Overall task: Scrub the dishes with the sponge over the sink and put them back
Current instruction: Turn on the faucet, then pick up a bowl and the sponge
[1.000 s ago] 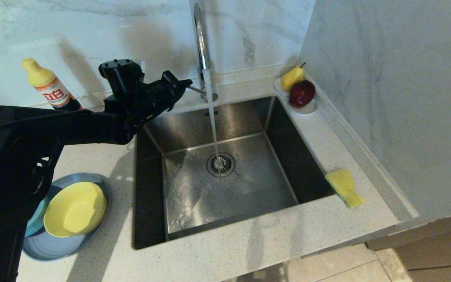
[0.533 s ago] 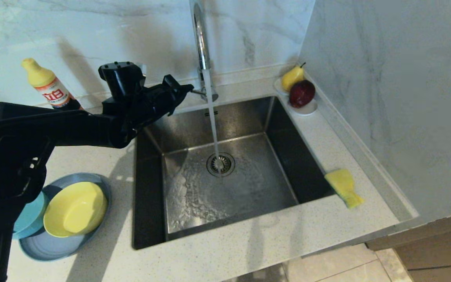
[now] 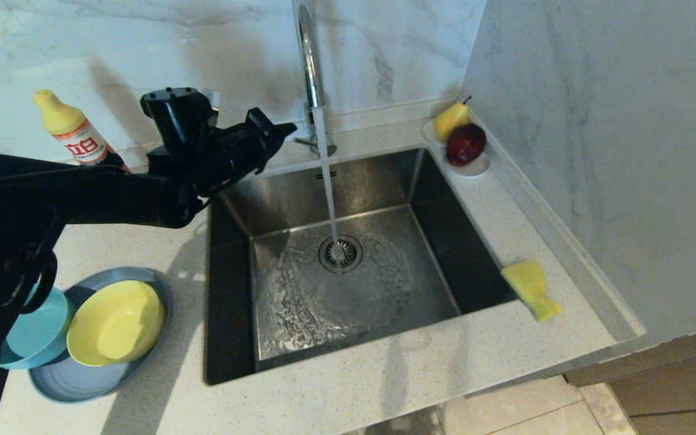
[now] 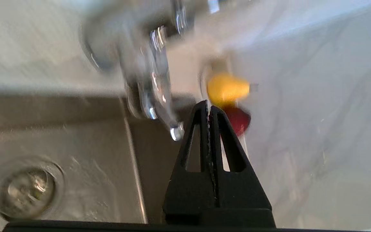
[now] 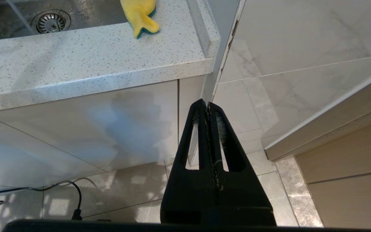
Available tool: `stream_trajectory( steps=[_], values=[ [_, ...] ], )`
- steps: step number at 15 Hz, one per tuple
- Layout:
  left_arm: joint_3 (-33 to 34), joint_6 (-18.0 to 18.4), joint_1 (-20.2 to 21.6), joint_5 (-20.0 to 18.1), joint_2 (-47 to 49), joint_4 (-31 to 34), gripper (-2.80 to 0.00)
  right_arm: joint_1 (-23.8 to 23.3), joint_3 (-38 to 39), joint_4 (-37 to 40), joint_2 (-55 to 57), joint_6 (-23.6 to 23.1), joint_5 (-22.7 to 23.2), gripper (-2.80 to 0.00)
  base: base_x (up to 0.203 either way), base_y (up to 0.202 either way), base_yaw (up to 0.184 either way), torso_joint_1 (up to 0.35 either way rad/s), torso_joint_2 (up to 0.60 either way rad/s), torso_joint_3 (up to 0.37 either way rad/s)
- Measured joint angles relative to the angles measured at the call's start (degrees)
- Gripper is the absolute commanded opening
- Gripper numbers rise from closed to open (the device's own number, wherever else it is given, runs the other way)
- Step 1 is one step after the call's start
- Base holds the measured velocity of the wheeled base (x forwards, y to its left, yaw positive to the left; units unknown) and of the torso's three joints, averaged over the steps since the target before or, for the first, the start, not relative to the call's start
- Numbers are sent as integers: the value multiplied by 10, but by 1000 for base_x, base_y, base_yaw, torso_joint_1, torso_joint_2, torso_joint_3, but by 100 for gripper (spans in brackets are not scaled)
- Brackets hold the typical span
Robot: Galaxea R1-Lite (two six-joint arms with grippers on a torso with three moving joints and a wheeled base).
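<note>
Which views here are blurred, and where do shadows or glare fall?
Left wrist view: tap, pear and drain smeared by blur; shut left gripper sharp. Head view: sharp, arm shadow on the counter, glints on the wet sink. Right wrist view: sharp, sponge crisp.

My fingers (image 4: 208,111) are matte black. The desk (image 3: 384,374) is white with grey speckles, the sink (image 3: 348,284) brushed steel. The sponge (image 3: 531,289) is yellow over dark green; yellow bowl (image 3: 115,323), teal bowl (image 3: 31,335), grey-blue plate (image 3: 82,380).
</note>
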Motion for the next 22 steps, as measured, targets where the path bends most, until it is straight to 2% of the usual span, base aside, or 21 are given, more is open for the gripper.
stream_trajectory(
  steps=[3,5,7,9,11,13,15,17,22],
  values=[
    [5,17,15,1,-36,16,-280,0,0,0,0,0,0,-280,0,0,0,0,0,0],
    [38,64,18,4,-83,29,-280,0,0,0,0,0,0,-280,0,0,0,0,0,0],
    [81,126,20,21,-148,54,-280,0,0,0,0,0,0,-280,0,0,0,0,0,0],
    [122,209,19,63,-215,90,-280,0,0,0,0,0,0,-280,0,0,0,0,0,0],
    [173,298,19,130,-284,112,-280,0,0,0,0,0,0,-280,0,0,0,0,0,0],
    [227,370,19,187,-353,116,-280,0,0,0,0,0,0,-280,0,0,0,0,0,0],
    [296,423,19,222,-426,119,-280,0,0,0,0,0,0,-280,0,0,0,0,0,0],
    [378,450,19,235,-507,127,-280,0,0,0,0,0,0,-280,0,0,0,0,0,0],
    [567,477,20,256,-717,178,-280,0,0,0,0,0,0,-280,0,0,0,0,0,0]
  ],
)
